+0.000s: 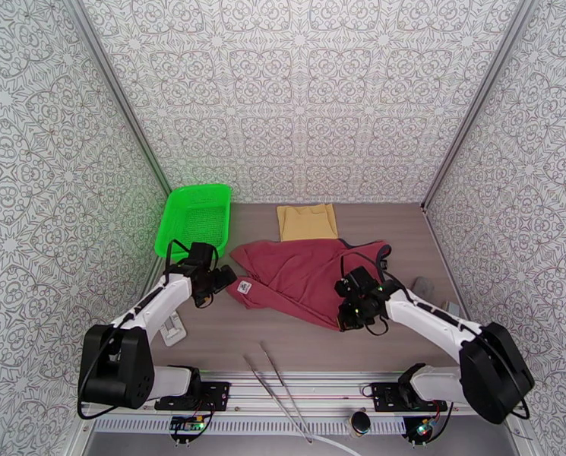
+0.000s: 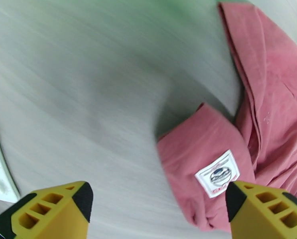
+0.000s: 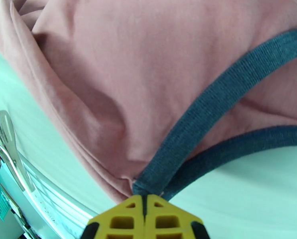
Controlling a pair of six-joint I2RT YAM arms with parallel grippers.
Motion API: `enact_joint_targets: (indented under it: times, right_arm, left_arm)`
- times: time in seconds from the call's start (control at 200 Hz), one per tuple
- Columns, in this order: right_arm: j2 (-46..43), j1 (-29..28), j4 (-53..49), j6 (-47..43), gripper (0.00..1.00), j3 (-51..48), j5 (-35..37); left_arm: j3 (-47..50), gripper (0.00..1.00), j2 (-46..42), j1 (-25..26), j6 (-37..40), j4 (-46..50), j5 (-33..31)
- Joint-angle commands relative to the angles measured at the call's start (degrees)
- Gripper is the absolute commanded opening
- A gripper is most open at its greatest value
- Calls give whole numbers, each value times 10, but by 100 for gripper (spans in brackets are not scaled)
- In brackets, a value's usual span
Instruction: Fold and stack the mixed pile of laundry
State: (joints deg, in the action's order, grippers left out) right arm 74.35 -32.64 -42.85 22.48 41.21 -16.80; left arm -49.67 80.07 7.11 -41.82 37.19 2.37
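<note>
Close up, your right hand [image 3: 144,200] pinched the navy trim [image 3: 212,112] of the maroon tank top [image 1: 305,271]; your left hand [image 2: 158,198] gaped wide beside its white label [image 2: 217,173].

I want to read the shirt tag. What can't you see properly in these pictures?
- White label on the maroon tank top: left wrist view, lettering too small, blurred.
- Tan cloth: top view, near edge possibly under the tank top.
- Green basket: left wrist view, a motion-blurred smear.
</note>
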Motion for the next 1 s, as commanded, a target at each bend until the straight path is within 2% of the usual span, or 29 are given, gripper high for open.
enact_joint_targets:
  times: [0.0, 0.14, 0.27, 0.37, 0.565, 0.895, 0.995]
  right_arm:
    - [-16, -14, 5, 47, 0, -29, -1]
    - [-12, -17, 27, 64, 0, -50, 3]
    - [-5, -20, 36, 65, 0, -51, 3]
    - [2, -21, 34, 61, 0, -48, 5]
    - [16, -22, 38, 59, 0, -44, 7]
    - [31, -25, 38, 56, 0, -33, 8]
    - [32, -25, 38, 55, 0, -32, 9]
  left_arm:
    - [-23, 94, 39, 21, -2, -22, 22]
    - [-25, 89, 101, 50, -12, -65, 37]
    - [-36, 78, 141, 67, -9, -80, 18]
    - [-43, 74, 146, 70, -6, -77, -15]
    - [-69, 74, 142, 69, 15, -57, -47]
    - [-102, 74, 172, 69, 39, -60, -35]
    - [-100, 66, 181, 70, 41, -62, -33]
